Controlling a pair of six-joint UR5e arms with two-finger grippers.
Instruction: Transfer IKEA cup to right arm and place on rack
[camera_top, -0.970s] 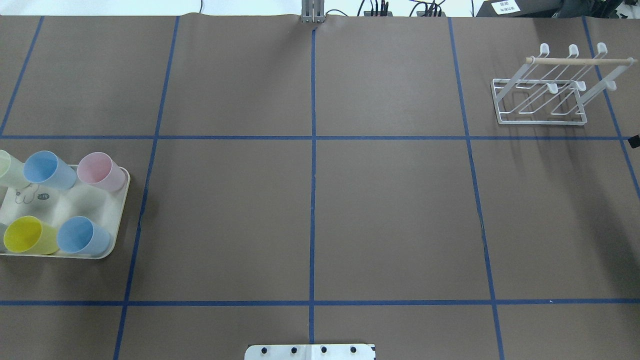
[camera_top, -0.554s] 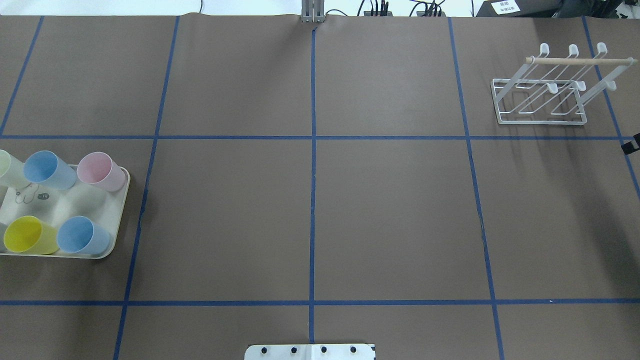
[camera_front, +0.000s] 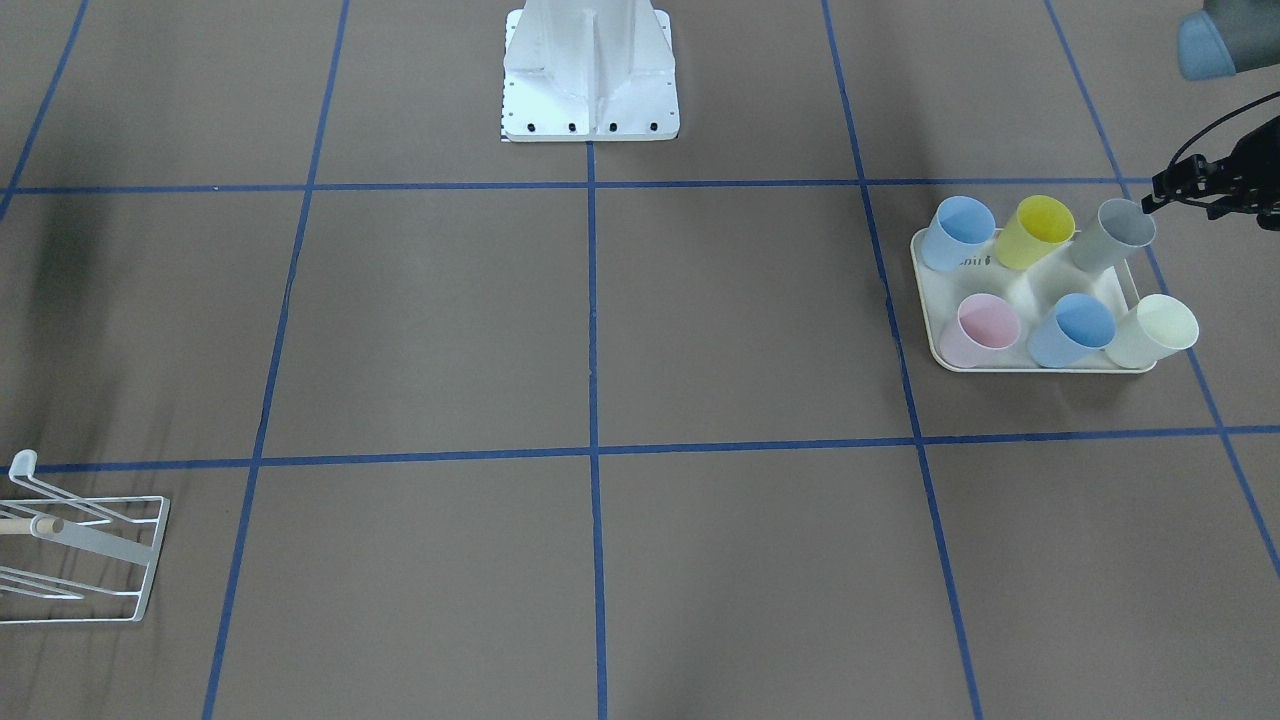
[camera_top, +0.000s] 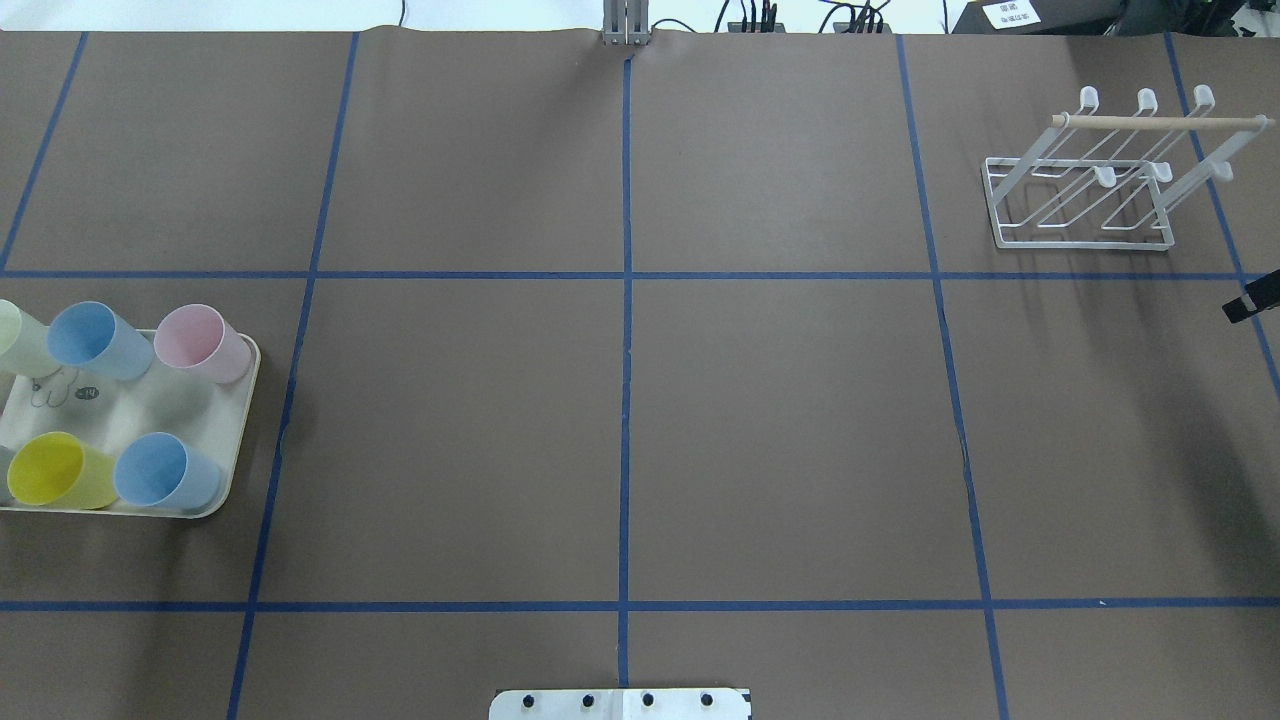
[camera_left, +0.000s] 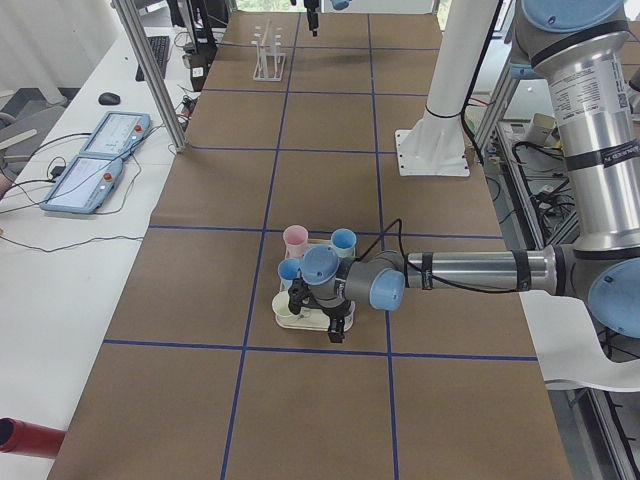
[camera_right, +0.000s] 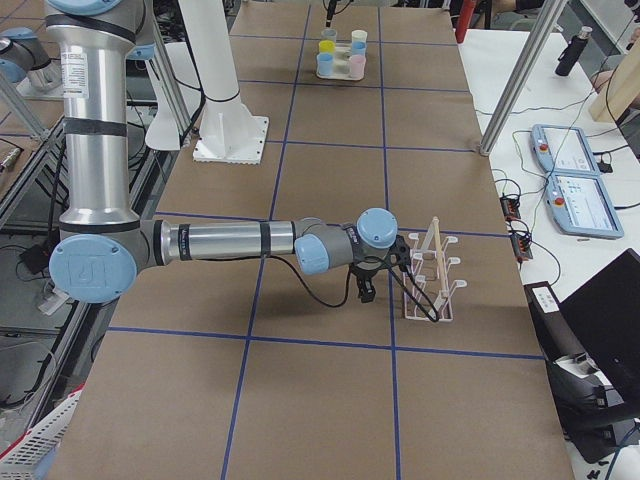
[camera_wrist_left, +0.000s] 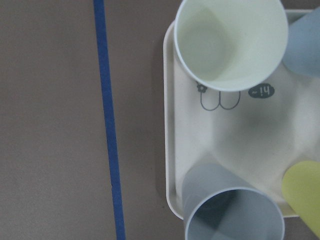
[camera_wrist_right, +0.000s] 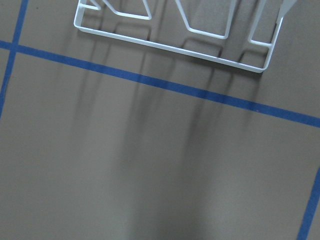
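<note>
The left gripper hangs just over the cream tray, its fingers apparently spread and holding nothing. Its wrist view looks straight down into a pale green cup at the top of the frame and a blue-grey cup at the bottom. Six cups stand close together on that tray, so the task's cup is not yet picked, and I cannot tell which one is meant. The right gripper hovers near the white wire rack at the upper right of the overhead frame; its fingers are wide open. This looks like the opening step, and the next move likely calls for a straight descent onto one cup's wall without nudging its neighbours. The tray lies against the overhead frame's left edge, well apart from the rack, and the broad brown table between them, crossed by blue tape lines, gives room for the hand-over.
</note>
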